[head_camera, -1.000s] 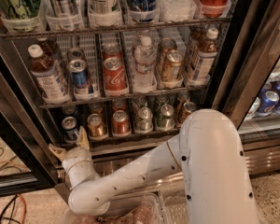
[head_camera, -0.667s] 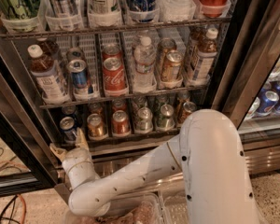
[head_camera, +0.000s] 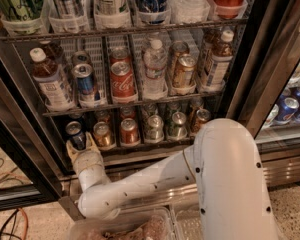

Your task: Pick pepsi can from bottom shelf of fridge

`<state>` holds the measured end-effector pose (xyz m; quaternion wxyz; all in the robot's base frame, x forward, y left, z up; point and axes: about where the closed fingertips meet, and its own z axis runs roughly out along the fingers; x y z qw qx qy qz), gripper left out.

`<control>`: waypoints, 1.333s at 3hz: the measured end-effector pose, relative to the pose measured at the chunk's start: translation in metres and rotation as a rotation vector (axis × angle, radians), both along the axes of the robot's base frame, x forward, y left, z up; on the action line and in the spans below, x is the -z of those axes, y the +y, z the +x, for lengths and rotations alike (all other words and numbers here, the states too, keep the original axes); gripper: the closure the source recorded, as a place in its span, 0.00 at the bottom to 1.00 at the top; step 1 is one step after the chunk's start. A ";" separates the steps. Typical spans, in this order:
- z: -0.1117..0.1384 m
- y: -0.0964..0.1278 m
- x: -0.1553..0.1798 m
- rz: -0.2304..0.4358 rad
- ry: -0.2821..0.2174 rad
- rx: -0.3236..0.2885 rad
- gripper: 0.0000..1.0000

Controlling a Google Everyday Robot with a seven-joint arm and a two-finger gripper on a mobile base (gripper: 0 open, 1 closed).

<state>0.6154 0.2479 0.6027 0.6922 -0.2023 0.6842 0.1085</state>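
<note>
Compared with a second ago, the gripper (head_camera: pixel 80 144) has moved forward to the bottom shelf (head_camera: pixel 150 145) of the fridge (head_camera: pixel 240 84), at the far left end. The claw is spread wide, and its tan fingers (head_camera: pixel 92 145) now sit either side of the lower half of the pepsi can (head_camera: pixel 75 134). Before, they were in front of it with a gap. Can't tell if the pads actually touch the can yet.

The pepsi can itself has shifted back a little. It's upright in the leftmost lane with its silver top showing, just left of a gold can (head_camera: pixel 103 134), with a red can (head_camera: pixel 129 131) further right. The white arm (head_camera: pixel 140 184) reaches in from the near right, low across the base of the fridge.
</note>
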 end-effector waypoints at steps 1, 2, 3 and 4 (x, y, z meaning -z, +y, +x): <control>0.008 0.001 0.003 0.004 0.007 0.002 0.48; 0.013 0.003 0.003 0.010 0.010 0.002 0.30; 0.014 0.003 0.003 0.010 0.010 0.002 0.30; 0.015 0.004 0.003 0.011 0.011 0.001 0.48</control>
